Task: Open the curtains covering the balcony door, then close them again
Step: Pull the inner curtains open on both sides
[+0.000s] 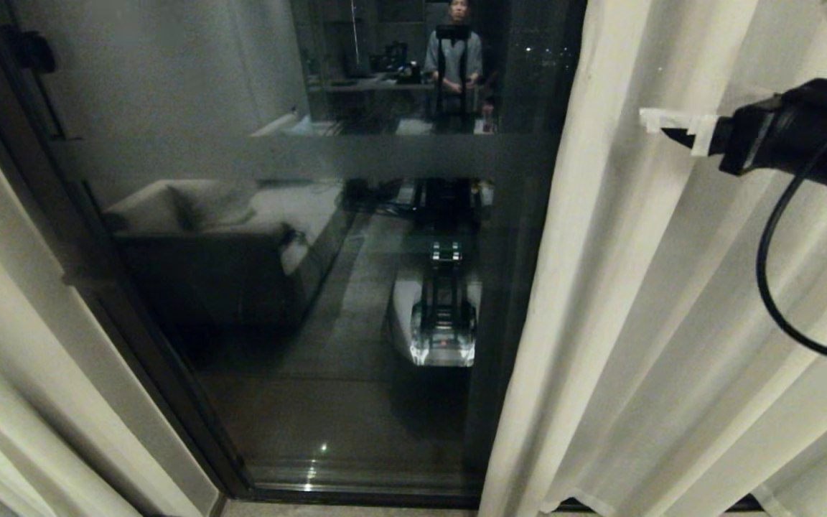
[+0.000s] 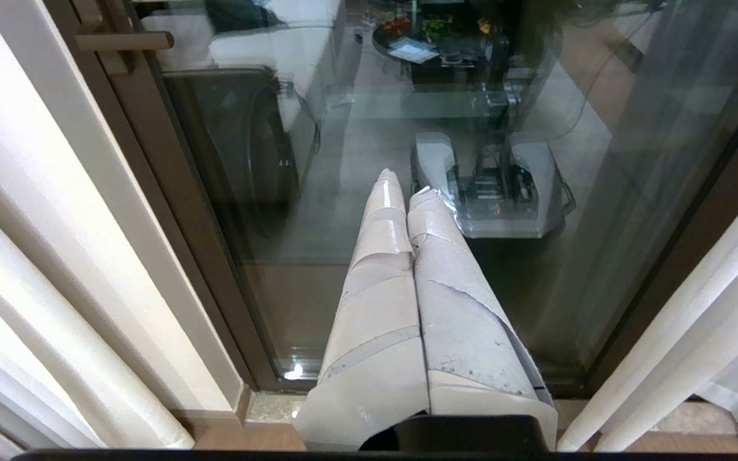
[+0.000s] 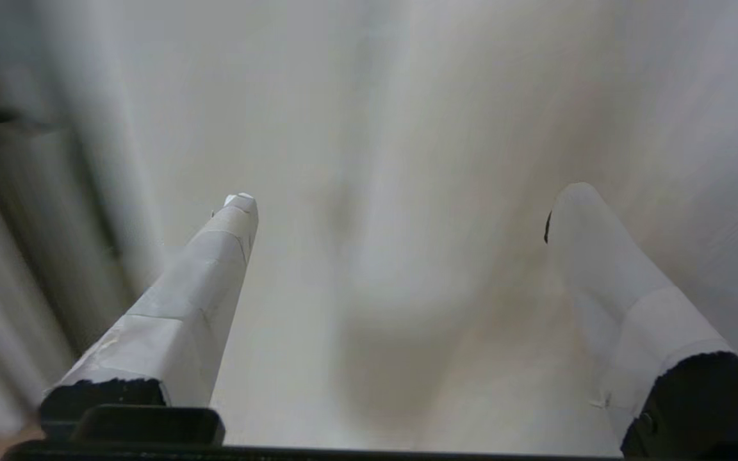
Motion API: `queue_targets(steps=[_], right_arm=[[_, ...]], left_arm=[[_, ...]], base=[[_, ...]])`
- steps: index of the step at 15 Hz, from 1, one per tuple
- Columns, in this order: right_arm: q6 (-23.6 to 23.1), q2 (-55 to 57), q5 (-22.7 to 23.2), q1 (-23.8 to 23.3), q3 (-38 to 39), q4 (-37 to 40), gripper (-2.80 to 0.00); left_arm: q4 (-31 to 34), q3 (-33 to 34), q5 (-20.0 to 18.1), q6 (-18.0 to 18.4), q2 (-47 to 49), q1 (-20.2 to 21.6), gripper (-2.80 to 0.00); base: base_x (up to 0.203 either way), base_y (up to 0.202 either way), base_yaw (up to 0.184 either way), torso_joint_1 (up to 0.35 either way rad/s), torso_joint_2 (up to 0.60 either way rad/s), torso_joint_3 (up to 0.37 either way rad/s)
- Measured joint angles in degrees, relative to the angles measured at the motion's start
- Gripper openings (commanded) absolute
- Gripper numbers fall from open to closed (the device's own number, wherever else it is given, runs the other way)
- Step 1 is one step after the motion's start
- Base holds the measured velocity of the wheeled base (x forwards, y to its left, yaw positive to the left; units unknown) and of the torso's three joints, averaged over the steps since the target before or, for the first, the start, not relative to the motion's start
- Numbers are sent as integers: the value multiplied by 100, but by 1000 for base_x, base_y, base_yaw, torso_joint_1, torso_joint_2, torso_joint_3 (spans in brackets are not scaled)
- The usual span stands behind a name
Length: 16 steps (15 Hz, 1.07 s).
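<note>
Head view shows the balcony door [image 1: 327,287] uncovered in the middle, with the curtains [image 1: 672,323] drawn to both sides of it; one panel hangs to the right of the glass and the other [image 1: 19,373] to the left, so I judge the opening part is done and the closing is next. The right gripper [image 1: 661,123] is raised in front of the right panel, near its inner edge toward the door; its jaws are spread wide and grasp nothing, probably to take a fold of cloth and pull it across the glass. The left gripper [image 2: 404,192] points down at the door, between the two panels; its fingers are pressed together and empty, so it seems parked.

Most of the right arm is cut off beyond the panel; the right wrist view is blurred, so whether a fingertip touches the cloth I cannot tell; the glass gives mostly reflections, among them a person, and what is behind the door is hard to make out; the curtain tops are out of view.
</note>
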Motion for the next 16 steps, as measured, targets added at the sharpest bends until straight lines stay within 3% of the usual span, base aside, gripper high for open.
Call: queue_targets(steps=[4, 9, 10, 16], right_arm=[[9, 616, -563, 1, -666, -44, 0], [27, 1091, -701, 1, -1102, -203, 0], [28, 1148, -701, 1, -1115, -247, -280], [206, 1402, -945, 1, -1209, -708, -280]], left_arm=[[0, 0, 1, 1, -2, 0, -280], [0, 0, 0, 0, -2, 0, -280], [0, 0, -2, 1, -2, 0, -280], [-1, 0, 0, 0, -2, 0, -280]], base=[[0, 0, 0, 0, 0, 0], [0, 0, 0, 0, 0, 0], [0, 0, 0, 0, 0, 0], [0, 0, 0, 0, 0, 0]])
